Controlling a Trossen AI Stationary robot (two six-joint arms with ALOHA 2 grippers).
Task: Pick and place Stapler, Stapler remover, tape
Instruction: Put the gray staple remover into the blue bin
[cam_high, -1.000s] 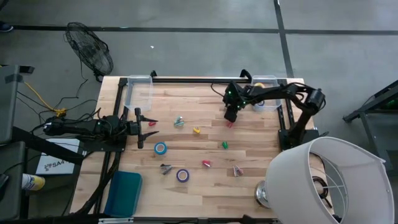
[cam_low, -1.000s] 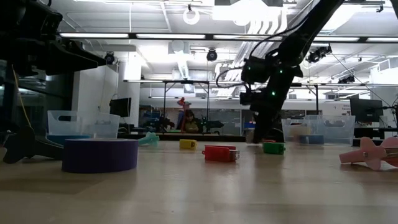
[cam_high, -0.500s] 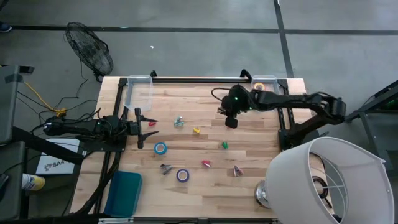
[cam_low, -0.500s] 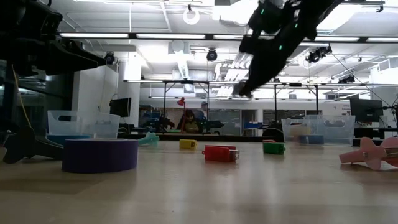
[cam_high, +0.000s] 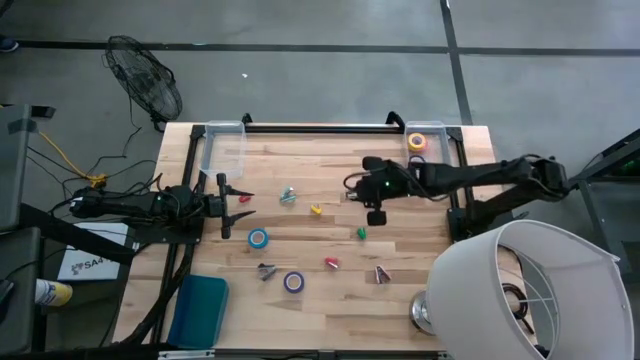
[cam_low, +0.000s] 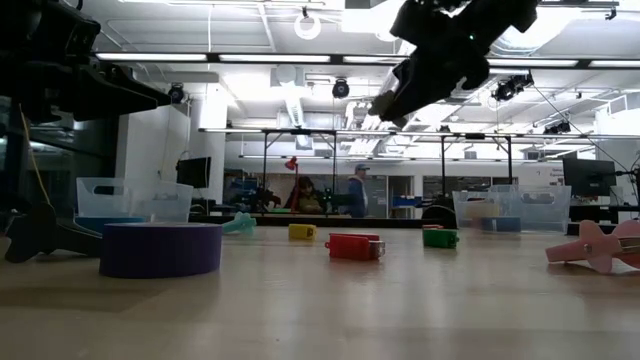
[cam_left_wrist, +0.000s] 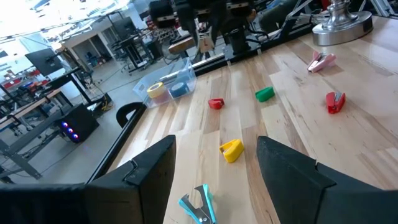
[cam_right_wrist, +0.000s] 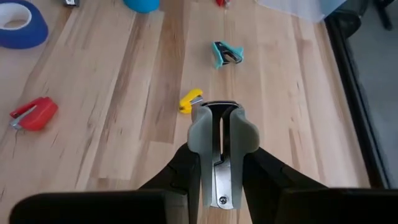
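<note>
My right gripper (cam_high: 376, 210) hangs above the table's middle, shut on a pale grey staple remover (cam_right_wrist: 221, 134). My left gripper (cam_high: 238, 205) waits open at the left edge. On the table lie blue tape (cam_high: 258, 238), purple tape (cam_high: 293, 282), small yellow (cam_high: 316, 209), green (cam_high: 361, 233) and red (cam_high: 331, 263) staplers, and teal (cam_high: 288, 195) and pink (cam_high: 381, 274) staple removers. Yellow tape (cam_high: 416, 141) sits in the far-right bin. A second small red thing (cam_left_wrist: 216, 103) lies below the right gripper. My right gripper pinches the staple remover between its two fingers (cam_right_wrist: 182, 168), which press on its two pale side wings (cam_right_wrist: 200, 146). The metal end with the rivet (cam_right_wrist: 222, 200) lies back between the fingers. They slant down toward the table's left. The remover is lifted clear.
Clear bins stand at the far left (cam_high: 225, 148) and far right (cam_high: 436, 160) corners. A white lamp shade (cam_high: 520, 290) rises over the near right corner and a teal lid (cam_high: 200, 310) lies at the near left. Bare wood shows between the small things.
My right gripper has risen from the tabletop with the staple remover, swung a little toward the near edge and rolled about its own line. The staple remover is now lifted clear. The small red thing has stayed on the table.
</note>
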